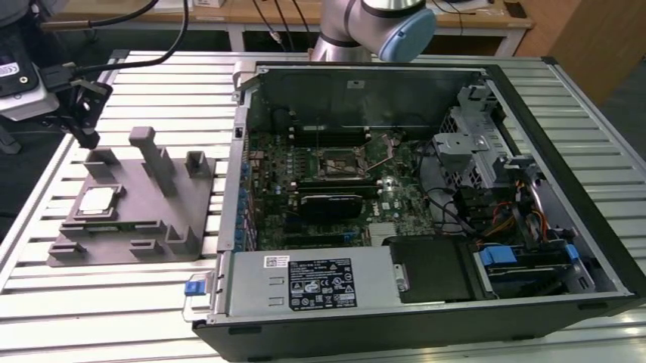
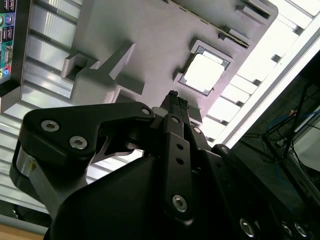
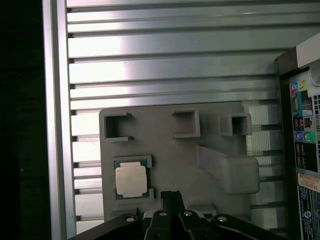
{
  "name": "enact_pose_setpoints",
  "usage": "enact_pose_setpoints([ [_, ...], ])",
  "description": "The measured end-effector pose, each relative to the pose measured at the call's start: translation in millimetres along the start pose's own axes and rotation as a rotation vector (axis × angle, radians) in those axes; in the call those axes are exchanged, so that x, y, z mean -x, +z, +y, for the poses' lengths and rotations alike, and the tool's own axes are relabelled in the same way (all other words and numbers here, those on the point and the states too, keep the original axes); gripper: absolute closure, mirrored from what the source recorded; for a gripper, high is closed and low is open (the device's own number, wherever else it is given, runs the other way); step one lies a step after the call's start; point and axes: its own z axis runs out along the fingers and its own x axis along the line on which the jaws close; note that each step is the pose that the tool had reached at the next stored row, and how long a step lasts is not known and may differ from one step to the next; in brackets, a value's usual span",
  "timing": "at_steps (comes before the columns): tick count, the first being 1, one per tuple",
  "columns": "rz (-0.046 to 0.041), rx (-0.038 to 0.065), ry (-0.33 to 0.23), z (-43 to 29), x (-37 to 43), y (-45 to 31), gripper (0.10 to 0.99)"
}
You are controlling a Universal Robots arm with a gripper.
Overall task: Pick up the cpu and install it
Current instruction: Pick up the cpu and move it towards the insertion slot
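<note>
Exterior view: a slatted metal bench (image 1: 131,318) carries an open computer case (image 1: 404,91) and, on the exterior view's left, a grey fixture (image 1: 141,213). The tool (image 1: 89,138) hangs above the fixture, its fingers together and empty. The cpu (image 1: 99,201) lies flat in a fixture recess, apart from the tool.

cpu (image 1: 98,201) top – clear above | fixture posts (image 1: 153,155) – close by, exterior view's right
</note>
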Motion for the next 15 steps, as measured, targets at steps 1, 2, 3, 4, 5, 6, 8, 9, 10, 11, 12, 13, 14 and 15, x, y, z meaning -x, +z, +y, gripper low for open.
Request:
enact_pose_setpoints([
  [1,0.0000,0.000,0.000,0.0,0.0,0.4,0.980],
  [2,0.0000,0.000,0.000,-0.1,-0.2,0.7,0.980],
  [3,0.0001,0.000,0.000,-0.1,-0.3,1.0,0.980],
  [4,0.0000,0.000,0.000,-0.1,-0.5,1.6,0.980],
  [5,0.0001,0.000,0.000,-0.2,-0.7,2.1,0.980],
  [6,0.0001,0.000,0.000,-0.2,-0.8,2.6,0.980],
  [8,0.0001,0.000,0.000,-0.3,-1.0,3.6,0.980],
  [9,0.0001,0.000,0.000,-0.3,-1.3,4.5,0.980],
  [10,0.0001,0.000,0.000,-0.3,-1.5,5.3,0.980],
  [11,0.0002,0.000,0.000,-0.4,-1.7,6.1,0.980],
  [12,0.0001,0.000,0.000,-0.5,-1.9,7.3,0.980],
  [13,0.0002,0.000,0.000,-0.5,-2.2,8.4,0.980],
  [14,0.0002,0.000,0.000,-0.6,-2.5,9.6,0.980],
  [15,0.0001,0.000,0.000,-0.7,-2.8,10.7,0.980],
])
